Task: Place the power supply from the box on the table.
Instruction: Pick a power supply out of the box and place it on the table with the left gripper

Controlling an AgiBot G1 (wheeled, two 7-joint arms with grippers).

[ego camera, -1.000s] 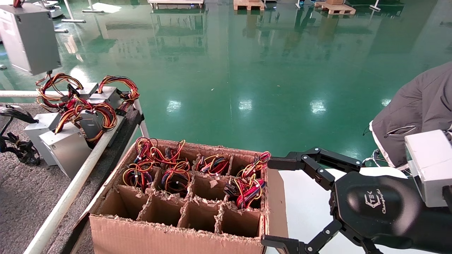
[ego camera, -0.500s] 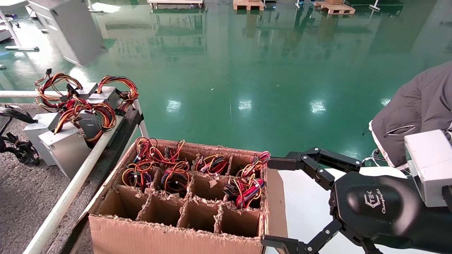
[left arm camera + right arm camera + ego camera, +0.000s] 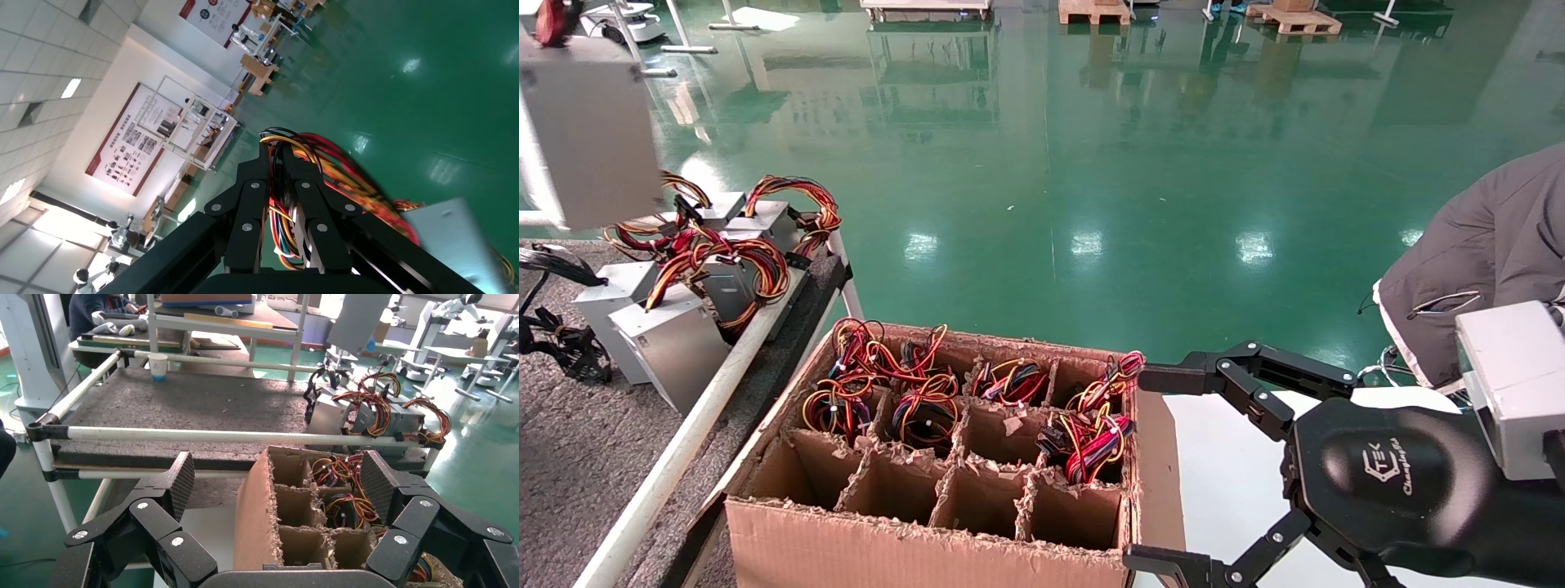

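Green shop floor behind the box (image 3: 944,457). The left gripper (image 3: 280,184) is apparently pinching the wires of the power supply (image 3: 588,131), hanging above the table (image 3: 568,457), unplaced. The right gripper (image 3: 1173,465) is idling spread beside the box.

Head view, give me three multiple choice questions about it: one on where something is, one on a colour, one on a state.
1. Where is the power supply that the left hand holds by its wires?
A. In a cardboard cell
B. In the air, by the far end of the table
C. On the white tabletop

2. What colour is the floor?
A. Green
B. Grey
C. Blue

3. How is the right hand?
A. Shut on wires
B. Shut on cardboard
C. Open, holding nothing

Answers:
1 B, it hangs above the other units lying there.
2 A, it is glossy green throughout.
3 C, it is spread wide beside the box.
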